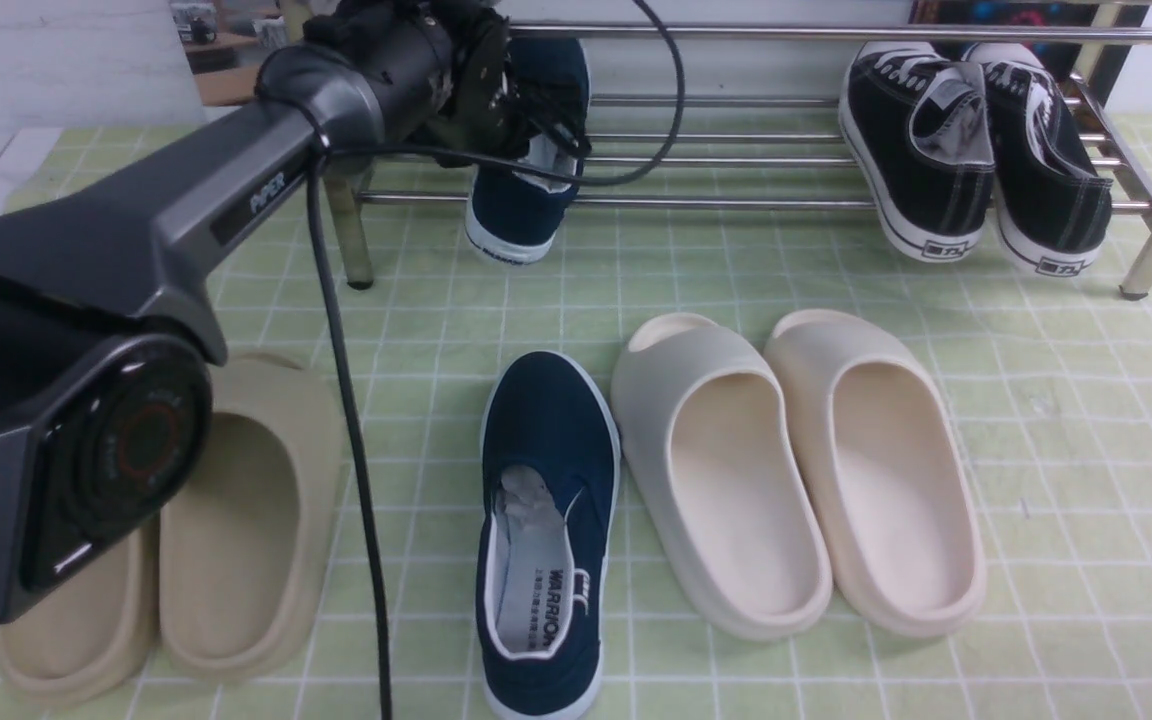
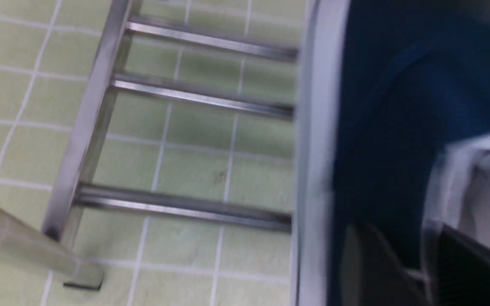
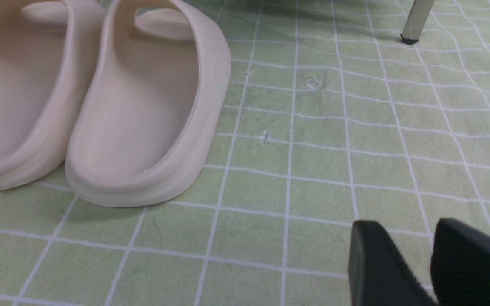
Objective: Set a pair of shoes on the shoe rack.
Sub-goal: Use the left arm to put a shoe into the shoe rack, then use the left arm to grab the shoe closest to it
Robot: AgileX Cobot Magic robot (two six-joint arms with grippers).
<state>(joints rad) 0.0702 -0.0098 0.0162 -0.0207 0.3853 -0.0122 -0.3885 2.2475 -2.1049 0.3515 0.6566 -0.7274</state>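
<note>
One navy shoe (image 1: 521, 215) sits on the shoe rack (image 1: 736, 202) at its left end, the left jaws astride its collar (gripping or not, I cannot tell); the other navy shoe (image 1: 548, 430) lies on the mat (image 1: 1036, 400), near centre. The right jaws stand open, empty.

I am stretching my left arm (image 1: 186, 200) far forward, its wrist (image 1: 416, 60) angling downward at the end. The left gripper (image 2: 400, 231) is showing its fingers (image 2: 368, 263) apart, but blur is hiding whether they are pinching anything. My right gripper (image 3: 402, 227) is hovering low, jaws standing partly open, holding nothing.
</note>
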